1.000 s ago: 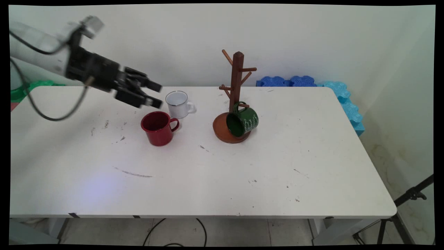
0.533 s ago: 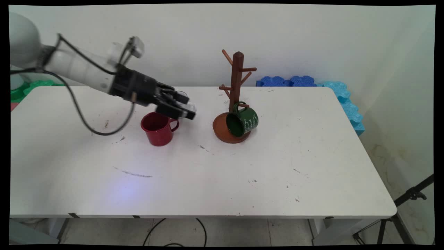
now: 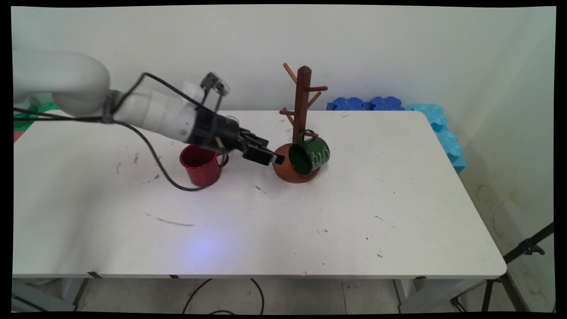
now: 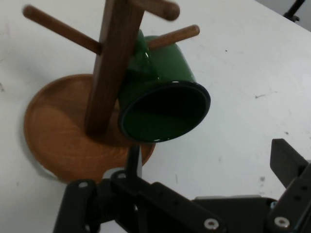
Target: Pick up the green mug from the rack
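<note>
A: Gripper (image 3: 275,157) state?
B: Fingers spread wide, holding nothing, low beside the mug tree (image 3: 302,104) base.
A: Green mug (image 4: 163,94)?
B: Hangs by its handle on a low peg, mouth facing the gripper. Red mug (image 3: 201,164) behind arm.

Mug tree (image 3: 302,116) stands on table (image 3: 398,199) mid-back, pegged post rising from round base (image 4: 58,141). Mug (image 3: 309,156) hangs by handle on low peg at 5 o'clock side of post, tilted, mouth toward 7 o'clock, over base's front rim. Gripper (image 3: 271,156) at 9 o'clock of base, just beside its rim, near hanging mug's mouth. Second mug (image 3: 202,164) upright on table, 9 o'clock of gripper, under arm's wrist. Foam mats (image 3: 398,110) behind table's far right corner, at 2 o'clock of tree. Tripod (image 3: 514,270) on floor beyond table's near right corner.
</note>
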`<state>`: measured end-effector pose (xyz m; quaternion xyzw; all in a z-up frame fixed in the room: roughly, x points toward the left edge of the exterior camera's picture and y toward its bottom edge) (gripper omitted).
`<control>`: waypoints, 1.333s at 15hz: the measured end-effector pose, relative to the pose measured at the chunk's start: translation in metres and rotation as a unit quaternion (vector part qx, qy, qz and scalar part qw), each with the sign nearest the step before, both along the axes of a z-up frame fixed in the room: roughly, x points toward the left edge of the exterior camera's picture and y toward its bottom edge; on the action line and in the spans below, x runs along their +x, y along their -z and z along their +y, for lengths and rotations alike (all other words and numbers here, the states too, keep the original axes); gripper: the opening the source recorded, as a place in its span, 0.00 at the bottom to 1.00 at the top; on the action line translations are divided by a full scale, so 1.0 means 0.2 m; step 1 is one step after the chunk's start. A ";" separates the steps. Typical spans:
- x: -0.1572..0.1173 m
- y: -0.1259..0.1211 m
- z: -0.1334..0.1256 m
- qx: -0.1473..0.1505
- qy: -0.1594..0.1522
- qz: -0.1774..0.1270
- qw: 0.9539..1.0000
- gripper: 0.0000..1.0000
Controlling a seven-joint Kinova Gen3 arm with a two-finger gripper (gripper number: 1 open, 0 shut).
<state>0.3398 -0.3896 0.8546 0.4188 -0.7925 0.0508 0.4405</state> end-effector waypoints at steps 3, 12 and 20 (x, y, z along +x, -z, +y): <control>-0.09 0.08 0.00 0.008 -0.027 0.009 1.000 1.00; -0.26 0.25 -0.01 0.017 -0.095 0.051 0.994 1.00; -0.36 0.34 -0.02 0.017 -0.129 0.079 0.988 1.00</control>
